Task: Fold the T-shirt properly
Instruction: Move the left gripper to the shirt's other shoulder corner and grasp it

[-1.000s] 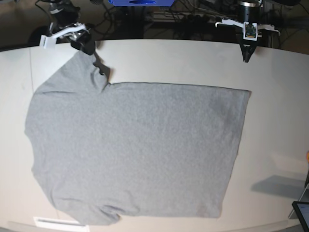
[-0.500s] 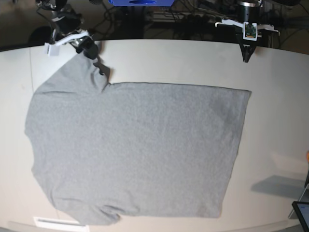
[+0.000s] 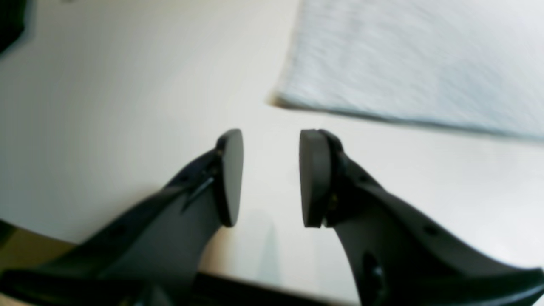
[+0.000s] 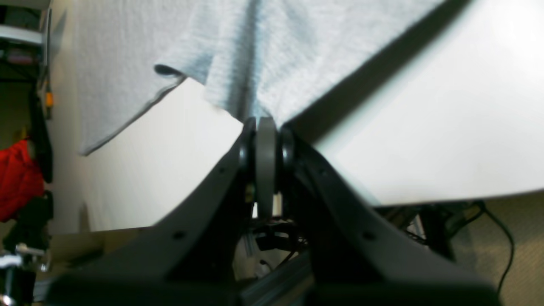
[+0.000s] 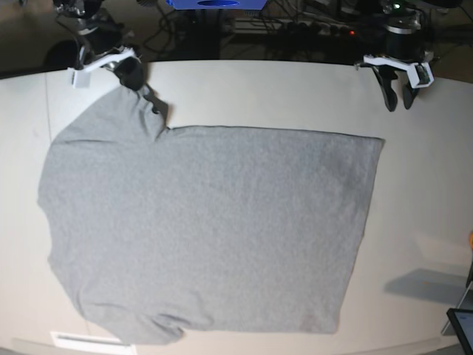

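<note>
A: What carries everything here?

B: A pale cream table point(image 5: 259, 96), smooth and slightly glossy, with a curved far edge. Beyond that edge the room is dark: black cables, a blue object point(image 5: 214, 4) at the far middle, and, in the right wrist view, something red point(image 4: 19, 178) off to one side.

A: And the T-shirt?

B: The T-shirt point(image 5: 207, 229) lies spread flat, plain grey side up, filling most of the table from the left to right of centre. One sleeve reaches toward the far left corner, the other lies at the near edge, and the straight hem runs along the right. No lettering shows.

A: The right gripper?

B: The right gripper point(image 5: 138, 76) sits at the far left of the base view, at the far sleeve. Its fingers point(image 4: 265, 140) are pressed together on a fold of grey cloth, which rises in a ridge from the tips (the wrist view shows this plainly).

A: The left one?

B: The left gripper point(image 5: 399, 95) hangs over bare table at the far right, just beyond the shirt's far right corner. Its fingers point(image 3: 231, 176) stand partly apart, with only table between them; the cloth's corner lies near but apart.

A: Anything else?

B: A dark screen corner point(image 5: 462, 325) at the near right edge, with a grey shadow beside it, and a white strip point(image 5: 85, 340) at the near left.
</note>
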`<control>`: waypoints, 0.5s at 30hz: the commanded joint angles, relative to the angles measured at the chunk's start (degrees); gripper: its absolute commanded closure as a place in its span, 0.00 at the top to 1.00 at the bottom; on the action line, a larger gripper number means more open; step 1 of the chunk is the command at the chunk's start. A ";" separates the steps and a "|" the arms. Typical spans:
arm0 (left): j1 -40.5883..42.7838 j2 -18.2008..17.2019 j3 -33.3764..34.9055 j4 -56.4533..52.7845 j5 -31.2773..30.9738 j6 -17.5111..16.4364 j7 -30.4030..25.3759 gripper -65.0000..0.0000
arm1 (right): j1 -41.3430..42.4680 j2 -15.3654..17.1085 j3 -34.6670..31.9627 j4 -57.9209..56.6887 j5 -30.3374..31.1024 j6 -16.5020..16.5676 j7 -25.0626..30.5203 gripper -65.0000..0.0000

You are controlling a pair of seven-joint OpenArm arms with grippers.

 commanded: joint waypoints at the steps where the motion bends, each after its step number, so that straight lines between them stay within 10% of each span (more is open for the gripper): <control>1: 0.22 -1.18 -0.08 1.07 -1.83 -0.41 -0.10 0.34 | -0.47 0.24 0.02 0.25 0.50 0.63 0.55 0.00; 15: -2.86 -3.64 -0.17 3.35 -9.92 -0.41 6.14 0.34 | 1.90 0.33 0.29 -1.94 0.50 0.89 -4.28 0.00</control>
